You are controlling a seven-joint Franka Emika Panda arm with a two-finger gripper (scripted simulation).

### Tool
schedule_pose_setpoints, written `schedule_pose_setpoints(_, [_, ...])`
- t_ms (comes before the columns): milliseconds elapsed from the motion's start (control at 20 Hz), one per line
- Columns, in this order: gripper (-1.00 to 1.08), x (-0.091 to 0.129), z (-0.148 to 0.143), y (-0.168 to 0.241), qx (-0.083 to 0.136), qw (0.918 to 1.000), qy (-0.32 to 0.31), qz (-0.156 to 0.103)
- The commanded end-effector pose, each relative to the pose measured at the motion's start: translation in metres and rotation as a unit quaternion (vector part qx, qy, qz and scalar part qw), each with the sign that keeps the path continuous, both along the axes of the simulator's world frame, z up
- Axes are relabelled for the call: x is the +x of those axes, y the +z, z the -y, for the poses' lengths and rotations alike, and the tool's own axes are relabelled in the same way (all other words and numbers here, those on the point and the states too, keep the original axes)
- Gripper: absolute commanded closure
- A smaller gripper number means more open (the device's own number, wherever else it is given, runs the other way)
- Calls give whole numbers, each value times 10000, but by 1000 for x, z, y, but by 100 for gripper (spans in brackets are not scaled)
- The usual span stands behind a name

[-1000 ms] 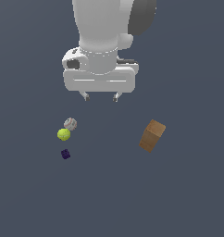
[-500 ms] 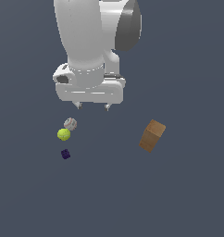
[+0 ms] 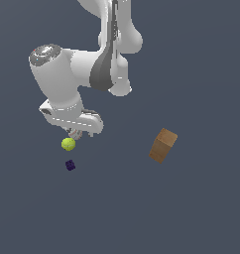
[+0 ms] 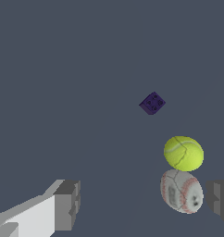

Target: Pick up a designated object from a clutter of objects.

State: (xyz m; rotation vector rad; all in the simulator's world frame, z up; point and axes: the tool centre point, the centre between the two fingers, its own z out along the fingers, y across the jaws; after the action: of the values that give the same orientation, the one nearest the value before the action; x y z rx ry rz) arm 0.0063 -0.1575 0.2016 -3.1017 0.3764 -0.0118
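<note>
1. Exterior view: the hand (image 3: 75, 133) hangs low over the clutter. The tennis ball (image 3: 68, 144) lies free on the bench (image 3: 191, 208), just beside the fingertips. One purple cube (image 3: 70, 165) sits near it; one brown box (image 3: 163, 145) lies well apart, at the exterior view's right.
2. Wrist view: fingers (image 4: 67, 205) spread wide, released, holding nothing. One grey-white ball (image 4: 181, 191) lies between them, touching the tennis ball (image 4: 183, 153).
3. Step judged: approach. The next move calls for shifting the hand to centre on the grey-white ball, not the tennis ball.
</note>
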Motion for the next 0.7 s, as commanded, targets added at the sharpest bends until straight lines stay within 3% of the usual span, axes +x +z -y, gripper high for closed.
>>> schedule_pose_setpoints(0, [-92,-7,28,-29,5,9996,-280,-7])
schedule_pose_setpoints(300, [-92,-28,77,-79,-27,9970,-779,-32])
schedule_pose_setpoints(650, [-92,-45,105,-107,-69,9942,-1070,-54])
